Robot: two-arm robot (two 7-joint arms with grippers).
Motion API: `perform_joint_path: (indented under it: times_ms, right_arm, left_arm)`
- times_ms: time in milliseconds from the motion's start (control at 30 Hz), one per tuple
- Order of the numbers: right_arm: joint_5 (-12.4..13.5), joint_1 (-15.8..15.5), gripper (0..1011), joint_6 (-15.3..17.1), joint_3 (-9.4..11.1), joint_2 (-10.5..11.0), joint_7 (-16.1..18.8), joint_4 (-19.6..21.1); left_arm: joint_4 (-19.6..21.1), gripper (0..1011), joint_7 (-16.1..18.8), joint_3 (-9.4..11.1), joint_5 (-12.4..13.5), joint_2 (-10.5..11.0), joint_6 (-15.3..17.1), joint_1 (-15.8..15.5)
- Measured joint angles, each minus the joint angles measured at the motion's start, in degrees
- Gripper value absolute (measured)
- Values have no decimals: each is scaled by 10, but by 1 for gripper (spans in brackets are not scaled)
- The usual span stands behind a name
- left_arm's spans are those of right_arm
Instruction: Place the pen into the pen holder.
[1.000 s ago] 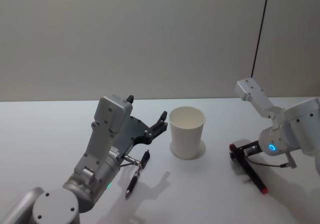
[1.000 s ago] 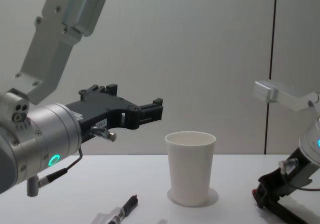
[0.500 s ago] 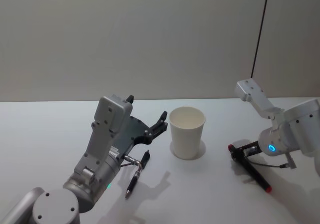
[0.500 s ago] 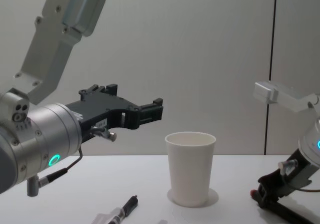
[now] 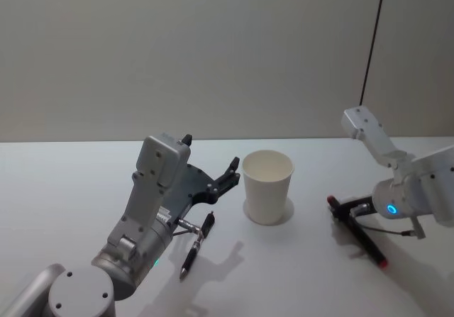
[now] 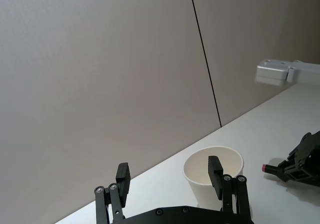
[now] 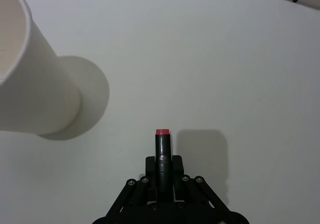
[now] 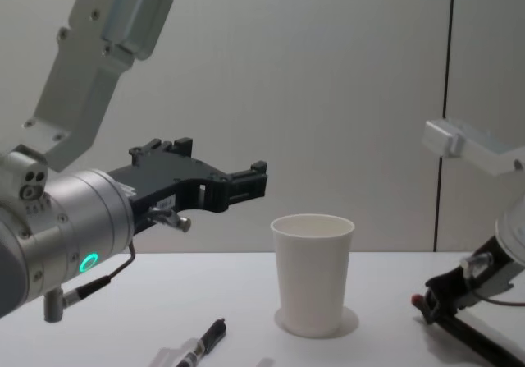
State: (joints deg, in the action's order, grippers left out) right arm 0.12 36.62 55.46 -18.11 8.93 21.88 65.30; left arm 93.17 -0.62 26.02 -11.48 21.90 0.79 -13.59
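The pen holder (image 5: 267, 188), a plain white paper cup, stands upright and empty at the table's middle; the cup (image 8: 312, 272) is also seen side-on. My right gripper (image 5: 349, 211) is shut on a black pen (image 5: 365, 242) with red ends, to the right of the cup. In the right wrist view the pen's red end (image 7: 162, 132) points out past the right gripper (image 7: 162, 171) and hangs a little above the table. My left gripper (image 5: 209, 154) is open, raised left of the cup (image 6: 212, 174), with nothing between its fingers (image 6: 215, 166).
A second black pen (image 5: 195, 245) lies on the white table (image 5: 298, 274) below the left arm, front left of the cup; this pen (image 8: 207, 341) lies low in the chest view. A grey wall stands behind the table.
The right gripper has shifted slightly right and up with its pen, raising the red end off the table. The left arm has not moved.
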Motion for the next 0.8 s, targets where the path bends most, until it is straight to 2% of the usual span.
perform_joint_path:
  times_ms: [133,433,800]
  right_arm:
    - [4,-8,179,-14,4,4,-4,16]
    - [19,-38,179,-68,14,19,-13,66]
    - [37,-80,179,-155,24,39,-22,126]
  left_arm:
    - [0,998,0,0,0,0,0,0]
    - [0,998,0,0,0,0,0,0]
    - [0,998,0,0,0,0,0,0]
